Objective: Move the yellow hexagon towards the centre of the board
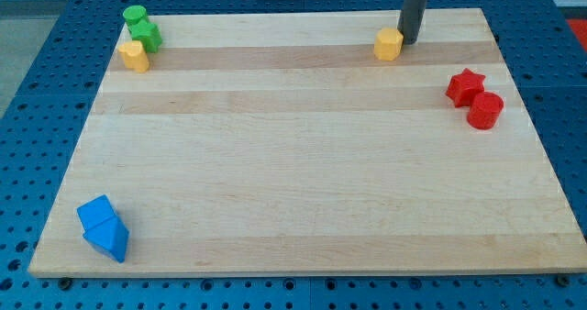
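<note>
My tip (407, 40), a bare rod with no claw, touches the yellow hexagon (389, 45) off-centre on its upper-right; it may slip sideways.

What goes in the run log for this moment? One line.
tip touching yellow hexagon, its upper right | hexagon near top edge, far from centre | push not yet done

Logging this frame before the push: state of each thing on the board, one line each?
my tip: down at the board's top edge, against the yellow hexagon's right side.
yellow hexagon: upright, near top edge, not yet at centre.
other yellow block: top left, touching the green blocks.
green blocks: two, bunched in top-left corner.
red star: right side, beside red cylinder.
red cylinder: upright.
blue blocks: bottom-left corner, pressed together.
</note>
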